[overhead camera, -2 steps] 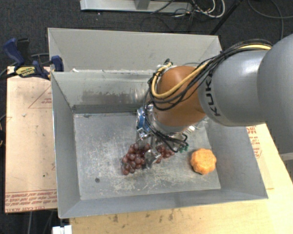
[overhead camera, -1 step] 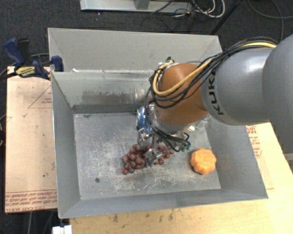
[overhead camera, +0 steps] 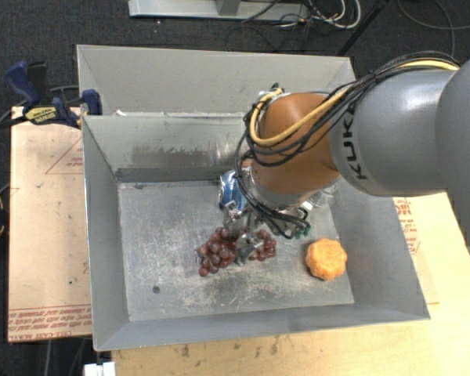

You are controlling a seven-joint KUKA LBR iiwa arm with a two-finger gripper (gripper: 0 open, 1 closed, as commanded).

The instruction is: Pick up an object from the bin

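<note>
**Tool low over a bunch of grapes in the middle of the bin**

Camera view: you are looking down into a grey metal bin (overhead camera: 141, 288) with sloping walls and a scuffed flat floor. Your arm (overhead camera: 407, 139) comes in from the right edge. Its rounded brown-orange wrist cover (overhead camera: 294, 143), looped with yellow and black cables, hangs above the back half of the floor.

Below that cover, the tool (overhead camera: 245, 240) points down at the middle of the floor. It sits right over the middle of a bunch of dark red grapes (overhead camera: 216, 253). You cannot tell whether the tool is released or clenched, because its tip merges with the bunch.

The bunch lies flat, showing on both sides of the tool and well clear of every wall. That probably leaves room to close on it from above.

An orange lump (overhead camera: 326, 258), rough and roundish, rests toward the front right corner, apart from the grapes. A blue and white thing (overhead camera: 229, 188) lies near the back wall, partly hidden under the wrist, so you cannot tell what it is.

The pick looks not yet done, since the grapes are on the floor.
</note>
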